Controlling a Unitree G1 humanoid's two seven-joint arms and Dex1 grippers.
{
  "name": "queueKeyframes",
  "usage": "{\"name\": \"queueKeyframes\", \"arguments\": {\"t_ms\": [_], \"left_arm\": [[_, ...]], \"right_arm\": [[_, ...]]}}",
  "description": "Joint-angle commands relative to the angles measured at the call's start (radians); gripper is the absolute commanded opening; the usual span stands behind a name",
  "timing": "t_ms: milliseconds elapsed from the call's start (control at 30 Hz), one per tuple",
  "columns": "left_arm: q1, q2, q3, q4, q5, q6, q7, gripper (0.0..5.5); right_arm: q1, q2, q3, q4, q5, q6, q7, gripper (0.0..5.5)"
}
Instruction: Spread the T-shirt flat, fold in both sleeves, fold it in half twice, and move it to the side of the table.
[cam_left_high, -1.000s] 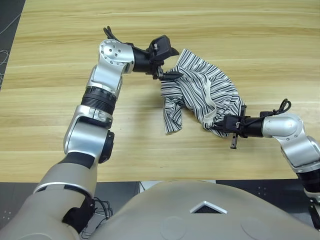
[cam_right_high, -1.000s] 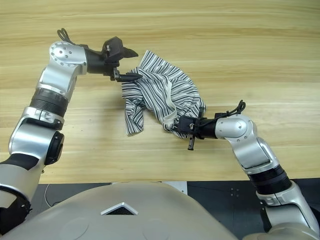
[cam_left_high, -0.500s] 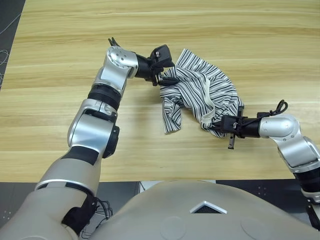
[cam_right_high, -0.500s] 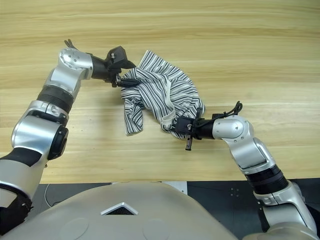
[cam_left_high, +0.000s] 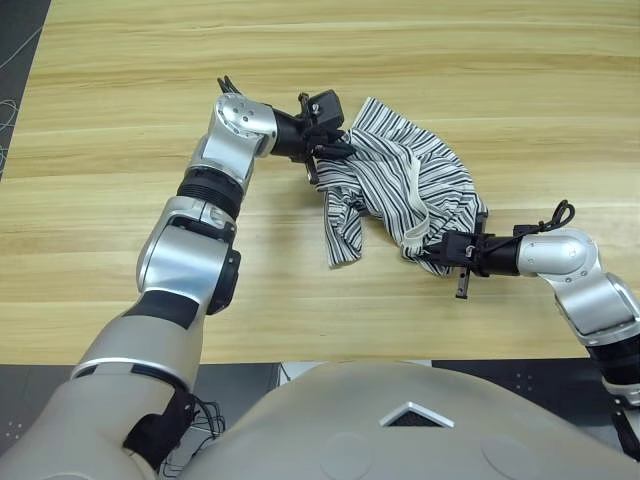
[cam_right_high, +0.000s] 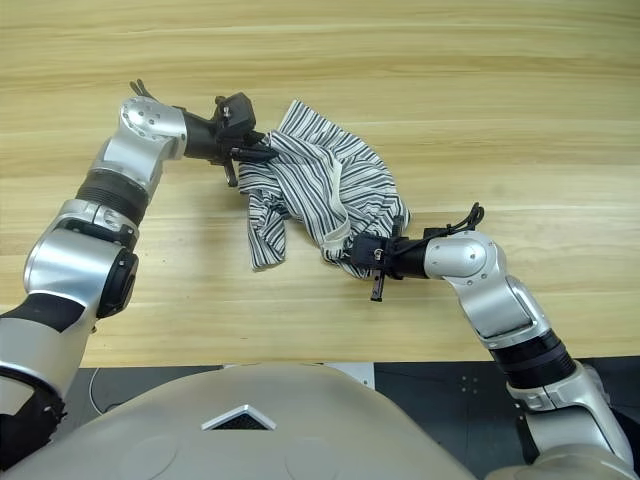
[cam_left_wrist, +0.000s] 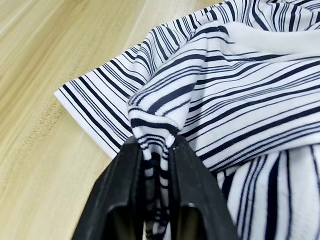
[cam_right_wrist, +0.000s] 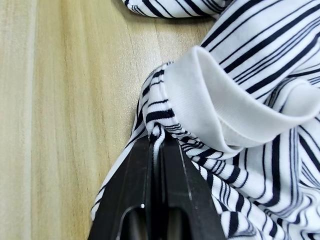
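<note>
Well apart, 2 tools (cam_left_high: 335, 151) (cam_left_high: 446, 248) on T-shirt (cam_left_high: 400, 185)

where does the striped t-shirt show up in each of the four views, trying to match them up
Left eye view: T-shirt bunched mid-table, between the left gripper and the right gripper.
Right eye view: T-shirt, the same bunch between both grippers.
Left wrist view: T-shirt close up, a fold pinched in the left gripper.
Right wrist view: T-shirt close up, a fold pinched in the right gripper.
Shared landmark: the wooden table.

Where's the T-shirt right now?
Head views: T-shirt bunched in the middle of the table, left gripper pinching its far left edge, right gripper its near right edge.
</note>
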Motion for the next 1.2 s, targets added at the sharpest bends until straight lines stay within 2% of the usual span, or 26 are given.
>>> {"name": "queueKeyframes", "arguments": {"t_ms": [33, 300, 400, 567, 767, 867, 967, 1100, 1200], "left_arm": [[-0.031, -0.001, 0.016, -0.004, 0.000, -0.015, -0.007, 0.12], [-0.040, 0.004, 0.029, -0.019, 0.001, -0.026, -0.015, 0.12], [-0.067, 0.046, 0.063, -0.028, -0.010, -0.058, 0.014, 0.12], [-0.253, 0.188, 0.227, 0.018, -0.099, -0.062, 0.062, 0.12], [-0.409, 0.271, 0.263, 0.128, -0.070, -0.072, 0.132, 0.12], [-0.472, 0.276, 0.251, 0.208, -0.011, -0.080, 0.333, 0.12], [-0.546, 0.271, 0.228, 0.261, 0.055, -0.064, 0.551, 0.12], [-0.707, 0.273, 0.169, 0.308, 0.184, -0.028, 0.900, 0.12], [-0.802, 0.294, 0.229, 0.311, 0.173, -0.088, 1.120, 0.12]], "right_arm": [[-0.008, -0.005, 0.003, -0.002, -0.011, -0.008, 0.002, 0.10], [-0.013, -0.006, 0.003, -0.004, -0.010, -0.008, 0.006, 0.10], [-0.086, -0.006, -0.056, -0.006, 0.052, 0.026, 0.034, 0.10], [-0.481, 0.071, -0.229, 0.212, 0.252, 0.180, 0.062, 0.10], [-0.885, 0.201, -0.249, 0.684, 0.226, 0.129, 0.006, 0.10], [-1.137, 0.318, -0.232, 1.135, 0.102, -0.080, -0.224, 0.10], [-1.336, 0.404, -0.254, 1.442, 0.043, -0.212, -0.476, 0.10], [-1.559, 0.438, -0.307, 1.605, 0.009, -0.296, -0.771, 0.10], [-1.669, 0.439, -0.330, 1.632, -0.026, -0.417, -0.919, 0.10]]}}
